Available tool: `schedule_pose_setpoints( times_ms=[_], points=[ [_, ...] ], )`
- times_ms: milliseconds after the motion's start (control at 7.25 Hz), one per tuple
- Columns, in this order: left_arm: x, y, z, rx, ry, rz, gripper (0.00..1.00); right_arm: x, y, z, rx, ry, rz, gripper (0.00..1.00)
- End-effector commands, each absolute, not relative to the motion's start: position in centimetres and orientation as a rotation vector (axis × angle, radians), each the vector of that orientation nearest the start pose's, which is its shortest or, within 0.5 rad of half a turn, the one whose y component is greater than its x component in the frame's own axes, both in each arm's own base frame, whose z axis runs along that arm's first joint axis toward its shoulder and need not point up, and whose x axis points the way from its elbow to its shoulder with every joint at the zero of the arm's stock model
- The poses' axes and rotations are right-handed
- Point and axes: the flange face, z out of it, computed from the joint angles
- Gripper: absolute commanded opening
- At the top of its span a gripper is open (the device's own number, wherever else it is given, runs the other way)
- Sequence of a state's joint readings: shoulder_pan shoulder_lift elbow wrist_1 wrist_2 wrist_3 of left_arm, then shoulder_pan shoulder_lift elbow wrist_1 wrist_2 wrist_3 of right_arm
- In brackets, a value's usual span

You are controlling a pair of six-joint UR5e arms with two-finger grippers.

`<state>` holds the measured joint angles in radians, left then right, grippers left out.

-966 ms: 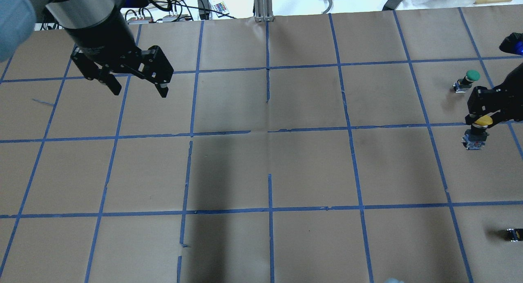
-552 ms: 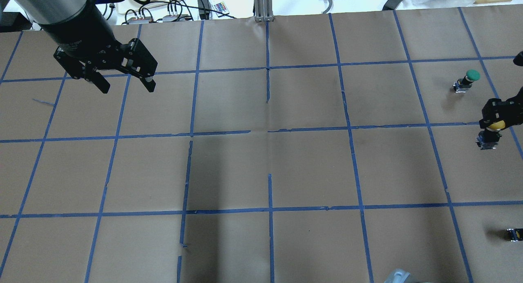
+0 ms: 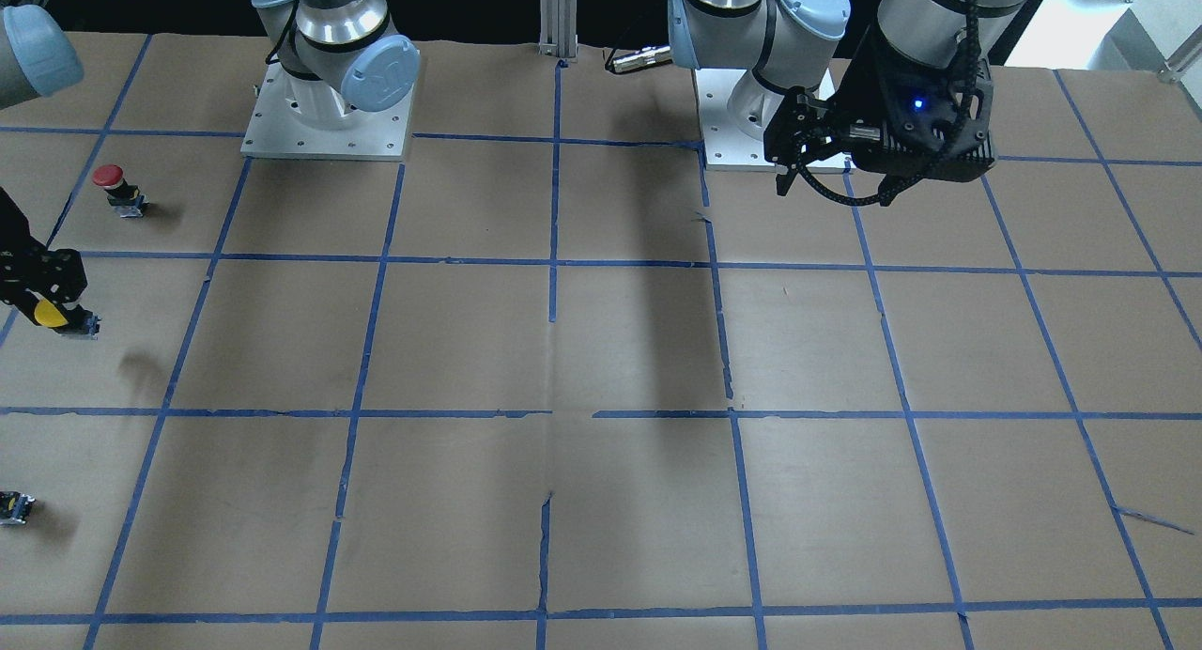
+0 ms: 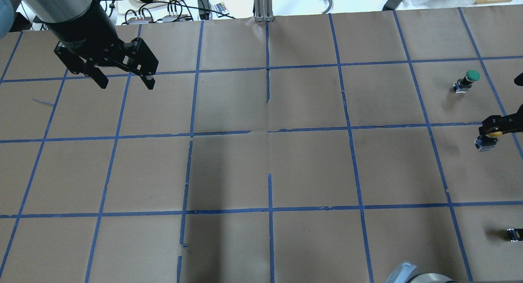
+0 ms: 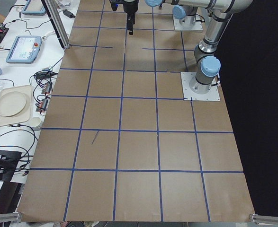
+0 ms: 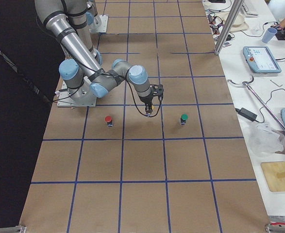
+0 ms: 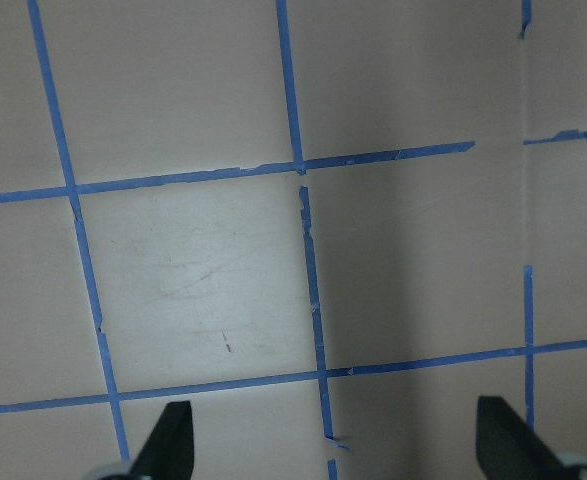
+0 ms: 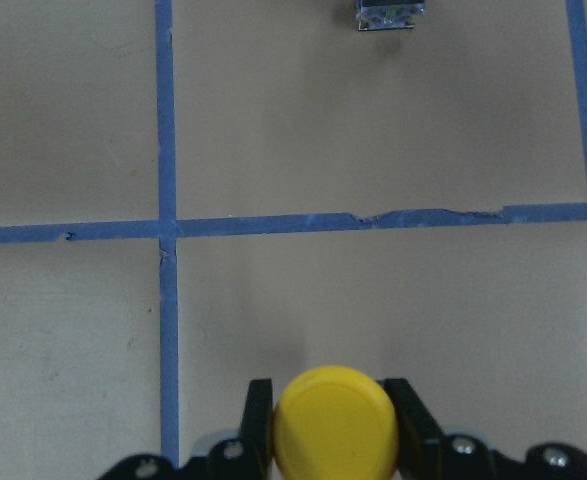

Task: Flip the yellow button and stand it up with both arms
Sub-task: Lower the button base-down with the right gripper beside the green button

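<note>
Right gripper: jaws clamped on the button cap. Left gripper: jaws wide apart, above the tabletop.

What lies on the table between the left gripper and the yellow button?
Nothing: the overhead view shows only bare brown paper crossed by blue tape lines between the left gripper and the yellow button.
</note>
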<state>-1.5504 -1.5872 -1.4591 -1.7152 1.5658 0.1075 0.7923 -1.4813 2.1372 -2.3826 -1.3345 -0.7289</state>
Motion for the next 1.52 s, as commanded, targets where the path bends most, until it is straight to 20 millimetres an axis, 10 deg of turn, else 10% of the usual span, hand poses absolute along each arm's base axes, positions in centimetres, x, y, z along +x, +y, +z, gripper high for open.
schedule_pose_setpoints(
  times_ms=[0, 414, 1379],
  points=[
    [-12.4, -49.8, 52.3, 0.125, 3.147, 0.067, 1.0, -23.5, -43.2, 25.1, 0.109, 2.956, -0.508, 0.08],
    [-12.5, -49.8, 52.3, 0.128, 3.147, 0.067, 1.0, -26.3, -41.3, 23.9, 0.114, 2.95, -0.506, 0.08],
    [-12.4, -49.8, 52.3, 0.125, 3.147, 0.065, 1.0, -25.5, -40.5, 22.9, 0.071, 2.968, -0.544, 0.15]
  ],
)
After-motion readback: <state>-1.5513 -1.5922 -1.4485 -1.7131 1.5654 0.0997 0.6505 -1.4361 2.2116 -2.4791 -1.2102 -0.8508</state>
